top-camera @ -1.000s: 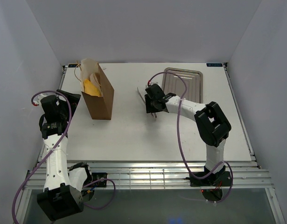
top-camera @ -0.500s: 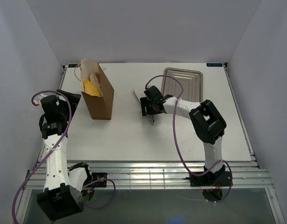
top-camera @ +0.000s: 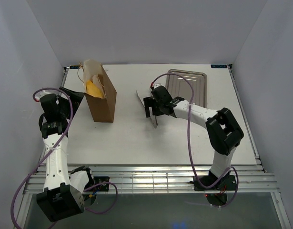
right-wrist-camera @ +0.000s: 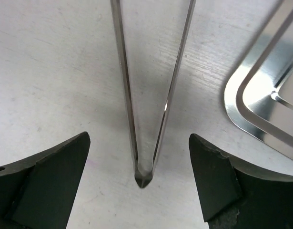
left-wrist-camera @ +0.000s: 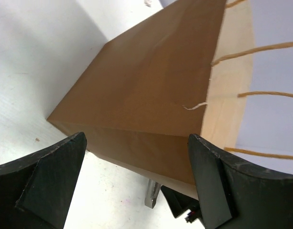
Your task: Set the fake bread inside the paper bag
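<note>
My right pincer is spread wide and low over the worktop, gripping nothing. The silver tongs lie flat on the surface, their joined end between my fingers and their two arms running away from me. Neither finger touches them. Just to the right curves a rounded corner of the steel tray.

My left pincer is also fully open and empty. It is close beside the paper bag, facing its brown side wall.

From above, the bag stands upright at the left rear of the worktop, well apart from the tongs and the tray. Golden-yellow bread shows inside its open mouth, though I cannot tell how many loaves.

Only that overhead view shows the bread. My left wrist view gives the bag's outer wall, a strip of pale lining and the string handles. My right wrist view shows no bag at all.
</note>
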`<state>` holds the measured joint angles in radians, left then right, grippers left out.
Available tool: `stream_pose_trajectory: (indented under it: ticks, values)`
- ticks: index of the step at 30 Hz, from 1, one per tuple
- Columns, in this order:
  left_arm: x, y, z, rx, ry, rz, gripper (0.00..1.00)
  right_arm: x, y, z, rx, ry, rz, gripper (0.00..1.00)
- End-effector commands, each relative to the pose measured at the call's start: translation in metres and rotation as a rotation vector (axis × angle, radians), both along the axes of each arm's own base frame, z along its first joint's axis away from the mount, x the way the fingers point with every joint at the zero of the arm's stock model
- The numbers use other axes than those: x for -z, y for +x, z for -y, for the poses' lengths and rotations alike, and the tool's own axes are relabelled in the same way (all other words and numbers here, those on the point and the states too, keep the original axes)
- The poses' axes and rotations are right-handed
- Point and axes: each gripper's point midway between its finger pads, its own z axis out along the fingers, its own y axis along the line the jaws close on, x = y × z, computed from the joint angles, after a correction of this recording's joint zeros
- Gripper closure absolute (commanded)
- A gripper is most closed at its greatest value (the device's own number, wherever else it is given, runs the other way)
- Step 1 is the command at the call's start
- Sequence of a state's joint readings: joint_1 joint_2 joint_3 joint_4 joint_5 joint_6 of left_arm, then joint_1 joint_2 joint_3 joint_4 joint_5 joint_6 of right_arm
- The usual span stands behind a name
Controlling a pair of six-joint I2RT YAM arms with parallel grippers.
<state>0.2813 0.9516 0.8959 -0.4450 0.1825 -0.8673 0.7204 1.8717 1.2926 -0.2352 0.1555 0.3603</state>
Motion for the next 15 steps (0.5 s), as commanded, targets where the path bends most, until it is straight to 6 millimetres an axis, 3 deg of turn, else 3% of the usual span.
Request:
stream_pose_trajectory:
  ticks: [1, 8, 10, 11, 12, 13, 14, 15]
  values:
    - [-0.044, 0.004, 0.019, 0.132, 0.048, 0.165, 0.02, -0.057, 0.006, 0.004, -0.010, 0.050, 0.145, 0.10]
    - [-0.052, -0.013, 0.060, 0.346, -0.010, 0.316, 0.02, -0.095, -0.028, 0.046, 0.015, 0.093, 0.254, 0.10]
    - [-0.042, -0.017, 0.068, 0.376, -0.058, 0.324, 0.02, -0.099, -0.035, 0.056, 0.033, 0.111, 0.264, 0.10]
    - [-0.042, -0.021, 0.074, 0.404, -0.069, 0.334, 0.02, -0.111, -0.041, 0.061, 0.049, 0.151, 0.283, 0.10]
    - [-0.039, -0.024, 0.077, 0.418, -0.073, 0.338, 0.02, -0.099, -0.050, 0.068, 0.051, 0.147, 0.266, 0.10]
    - [-0.038, -0.027, 0.079, 0.426, -0.073, 0.350, 0.02, -0.099, -0.056, 0.070, 0.047, 0.174, 0.269, 0.10]
    - [-0.027, -0.031, 0.082, 0.432, -0.101, 0.337, 0.02, -0.120, -0.060, 0.070, 0.045, 0.246, 0.332, 0.10]
    - [-0.029, -0.040, 0.089, 0.465, -0.111, 0.364, 0.02, -0.120, -0.065, 0.073, 0.049, 0.276, 0.343, 0.10]
